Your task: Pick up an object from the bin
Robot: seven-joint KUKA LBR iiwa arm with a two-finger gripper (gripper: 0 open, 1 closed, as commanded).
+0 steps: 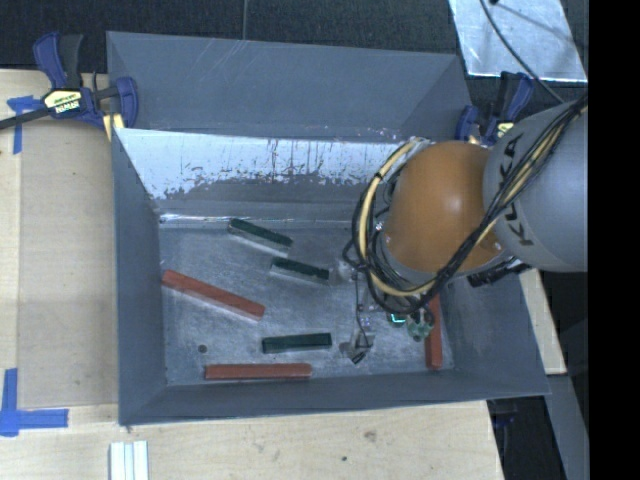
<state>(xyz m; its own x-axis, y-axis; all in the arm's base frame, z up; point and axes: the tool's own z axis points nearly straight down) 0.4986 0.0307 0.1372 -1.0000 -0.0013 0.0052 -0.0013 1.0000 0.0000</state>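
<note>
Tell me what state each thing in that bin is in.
Front green stick, lying flat.
Middle green stick, lying flat.
Back green stick, lying flat.
Left red stick, flat, slanted.
Front red stick, lying flat.
Right red stick, partly hidden by the arm.
Gripper, low, right of the front green stick.

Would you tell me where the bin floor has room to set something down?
Bare floor lies between the slanted red bar and the front red bar, on the left, and in the back-left corner beside the back green bar. The right, round the claw, is crowded.
</note>
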